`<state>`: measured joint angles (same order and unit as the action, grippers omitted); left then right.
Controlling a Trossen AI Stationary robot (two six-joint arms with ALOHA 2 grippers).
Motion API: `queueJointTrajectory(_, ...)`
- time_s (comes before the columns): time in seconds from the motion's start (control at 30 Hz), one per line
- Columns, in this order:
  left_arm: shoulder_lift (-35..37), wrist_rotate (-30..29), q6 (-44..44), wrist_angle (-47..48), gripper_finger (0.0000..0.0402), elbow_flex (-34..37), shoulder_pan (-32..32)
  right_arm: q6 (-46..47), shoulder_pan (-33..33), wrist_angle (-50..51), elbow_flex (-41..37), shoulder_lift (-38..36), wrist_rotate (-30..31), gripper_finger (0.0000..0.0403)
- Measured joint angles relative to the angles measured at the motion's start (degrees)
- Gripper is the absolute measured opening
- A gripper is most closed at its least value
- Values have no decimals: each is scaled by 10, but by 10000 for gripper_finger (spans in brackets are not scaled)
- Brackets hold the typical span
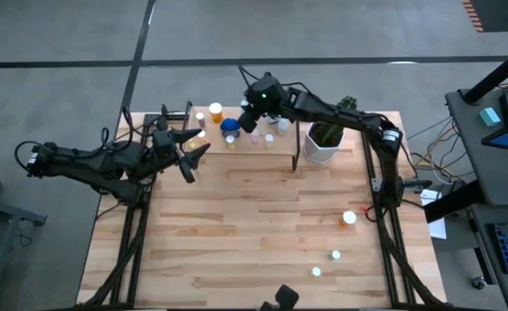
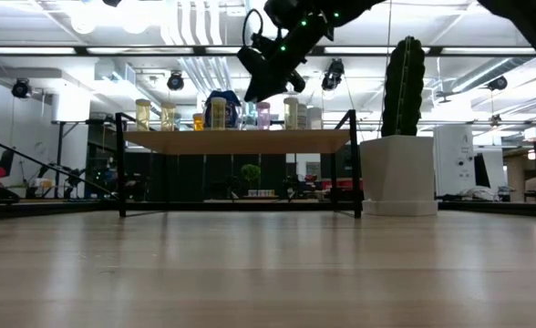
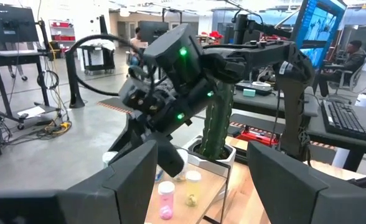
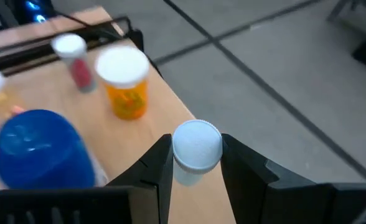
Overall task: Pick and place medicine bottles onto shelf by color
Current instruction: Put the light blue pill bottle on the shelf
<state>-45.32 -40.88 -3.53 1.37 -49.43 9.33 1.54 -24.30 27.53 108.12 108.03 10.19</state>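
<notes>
The shelf (image 1: 276, 155) stands at the table's far side with several bottles on its board: a blue one (image 4: 37, 152), an orange white-capped one (image 4: 126, 84) and a pink one (image 4: 76, 59). My right gripper (image 1: 250, 118) hangs above the shelf's far part, shut on a small white-capped bottle (image 4: 196, 148). It also shows in the low view (image 2: 261, 80), above the row of bottles. My left gripper (image 1: 195, 149) is open and empty at the shelf's left end, above the table. Three more bottles (image 1: 349, 218) stand on the table at the near right. My right gripper pinches the white-capped bottle between its two fingers (image 4: 158, 163), on the sides just under the cap (image 4: 189, 174). The fingers come in at a slant. In the left wrist view the bottle (image 3: 170, 160) hangs below the fingers, tilted and clear of the shelf board.
A white pot with a green cactus (image 1: 325, 141) stands just right of the shelf. The table's middle and near left (image 1: 219, 233) hold nothing. The table's far edge lies close behind the shelf. Desks, monitors and people show in the room beyond.
</notes>
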Motion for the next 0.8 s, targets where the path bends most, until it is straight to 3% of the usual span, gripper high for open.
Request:
queueJointTrajectory(0.17, 0, -2, 0, 0, 233, 0, 0, 4, -1, 91, 73, 51, 1, 105)
queueJointTrajectory(0.33, 1, -2, 0, 0, 233, 0, 0, 21, 1, 98, 108, 70, -1, 105)
queueJointTrajectory(0.8, 1, -1, 0, 0, 233, 0, 0, 49, 1, 112, 94, 73, -1, 105)
